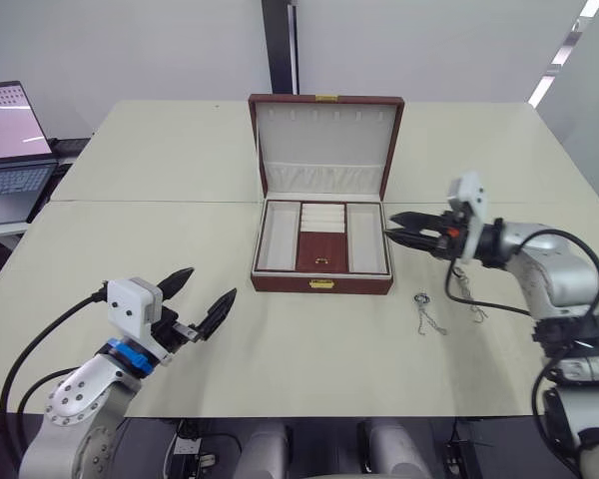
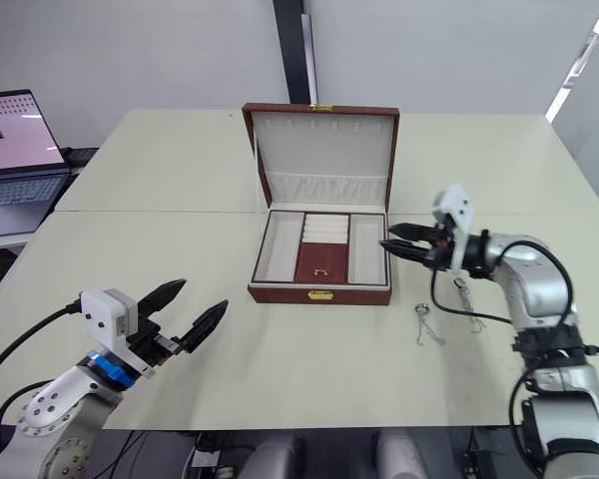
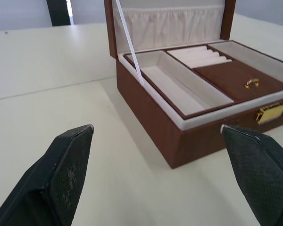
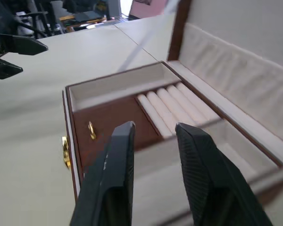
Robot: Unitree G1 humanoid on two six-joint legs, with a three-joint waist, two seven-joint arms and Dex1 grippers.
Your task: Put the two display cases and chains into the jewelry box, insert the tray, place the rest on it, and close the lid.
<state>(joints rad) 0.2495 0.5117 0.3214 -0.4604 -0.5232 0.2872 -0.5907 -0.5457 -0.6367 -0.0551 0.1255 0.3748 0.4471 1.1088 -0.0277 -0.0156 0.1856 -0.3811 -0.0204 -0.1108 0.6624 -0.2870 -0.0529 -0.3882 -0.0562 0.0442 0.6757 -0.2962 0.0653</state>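
Observation:
The jewelry box (image 1: 280,283) stands open mid-table, its lid (image 1: 325,140) upright behind it. The tray (image 1: 278,237) sits inside, with cream compartments and a brown centre bearing a gold pull (image 1: 321,259). Two thin silver chains (image 1: 426,311) (image 1: 469,294) lie on the table right of the box. My right gripper (image 1: 391,225) hovers at the box's right rim, open a little and holding nothing; the right wrist view shows it (image 4: 154,125) above the tray. My left gripper (image 1: 212,281) is open and empty near the front left, well short of the box. The display cases are out of view.
A laptop (image 1: 10,150) sits open on a side desk at the far left. A seam (image 1: 150,201) runs across the table behind the box's front half. The table's front edge (image 1: 309,414) is well below the grippers.

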